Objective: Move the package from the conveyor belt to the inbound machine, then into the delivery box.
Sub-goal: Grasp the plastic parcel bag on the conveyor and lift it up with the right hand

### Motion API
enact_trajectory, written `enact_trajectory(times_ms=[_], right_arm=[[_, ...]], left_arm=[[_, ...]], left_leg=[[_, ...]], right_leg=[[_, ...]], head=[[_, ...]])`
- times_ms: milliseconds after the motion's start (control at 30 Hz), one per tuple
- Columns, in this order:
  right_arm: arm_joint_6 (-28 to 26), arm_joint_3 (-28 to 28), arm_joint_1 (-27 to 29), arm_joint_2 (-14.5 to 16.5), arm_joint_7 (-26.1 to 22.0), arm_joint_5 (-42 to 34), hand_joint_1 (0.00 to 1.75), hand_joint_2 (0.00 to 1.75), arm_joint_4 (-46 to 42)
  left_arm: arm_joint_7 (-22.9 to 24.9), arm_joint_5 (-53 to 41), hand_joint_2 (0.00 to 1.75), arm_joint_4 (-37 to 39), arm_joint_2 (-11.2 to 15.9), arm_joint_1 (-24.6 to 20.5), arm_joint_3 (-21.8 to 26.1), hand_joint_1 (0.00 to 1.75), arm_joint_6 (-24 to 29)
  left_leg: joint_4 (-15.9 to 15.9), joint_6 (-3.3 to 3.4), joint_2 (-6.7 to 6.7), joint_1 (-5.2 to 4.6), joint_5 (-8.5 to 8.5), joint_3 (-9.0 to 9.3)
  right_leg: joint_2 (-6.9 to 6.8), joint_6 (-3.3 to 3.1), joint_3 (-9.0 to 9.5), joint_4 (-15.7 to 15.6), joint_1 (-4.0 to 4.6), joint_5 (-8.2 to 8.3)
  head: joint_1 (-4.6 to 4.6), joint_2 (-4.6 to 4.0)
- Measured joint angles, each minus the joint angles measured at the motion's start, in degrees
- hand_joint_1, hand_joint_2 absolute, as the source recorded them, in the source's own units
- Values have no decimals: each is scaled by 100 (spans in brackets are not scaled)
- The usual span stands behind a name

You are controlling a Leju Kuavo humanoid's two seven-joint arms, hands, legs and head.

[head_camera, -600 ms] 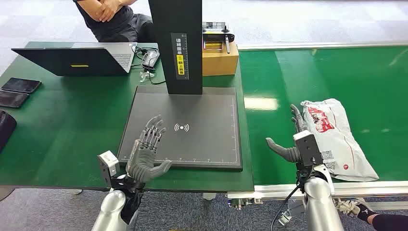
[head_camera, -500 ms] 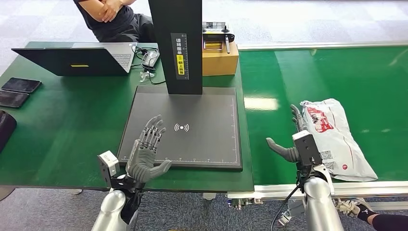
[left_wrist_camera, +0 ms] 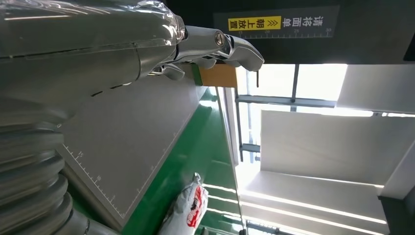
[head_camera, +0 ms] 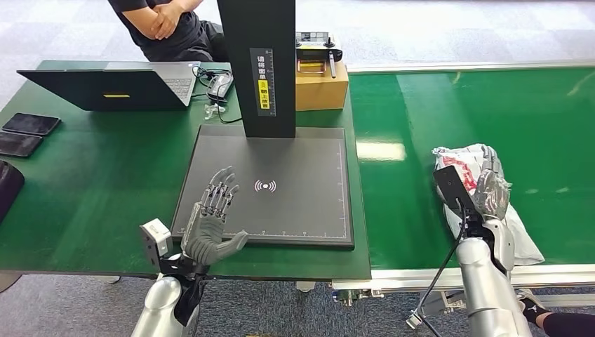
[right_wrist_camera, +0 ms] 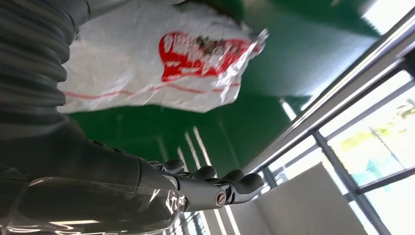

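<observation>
Right robot hand (head_camera: 489, 188) open over package (head_camera: 516, 228), beside conveyor belt (head_camera: 421, 112) edge.

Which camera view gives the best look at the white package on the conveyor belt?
The right wrist view: the package appears large, its red print clear. In the head view the right hand covers part of it; the left wrist view shows it small.

Silver arms end in grey, dark-fingered hands, left (head_camera: 214, 219) and right (head_camera: 490, 188); a black cable (head_camera: 440, 272) trails along the right arm.
</observation>
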Motion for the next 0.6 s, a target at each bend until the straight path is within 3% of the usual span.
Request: enact_trajectory(times_ms=[100, 200, 400, 600], right_arm=[[-505, -10, -162, -107, 629, 899, 0, 175, 383], [-625, -10, -301, -176, 956, 1324, 0, 175, 735], [313, -73, -562, -225, 1748, 1651, 0, 175, 1652], [612, -115, -579, -222, 1827, 1667, 0, 175, 2489]], left_arm=[[32, 43, 175, 0, -2, -10, 7, 0, -37], [51, 44, 175, 0, -10, -19, 16, 0, -36], [-3, 49, 175, 2, -19, -20, 33, 0, -22], [-52, 44, 175, 2, -19, -19, 60, 0, -23]], left_leg=[[0, 0, 0, 0, 0, 0], [0, 0, 1, 0, 0, 1], [0, 0, -1, 1, 0, 3], [0, 0, -2, 1, 0, 0]], right_leg=[[0, 0, 0, 0, 0, 0], [1, 0, 0, 0, 1, 0], [-1, 0, 0, 0, 2, 0], [-3, 0, 0, 1, 1, -1]], head=[[-1, 0], [-1, 0], [-1, 0], [-1, 0]])
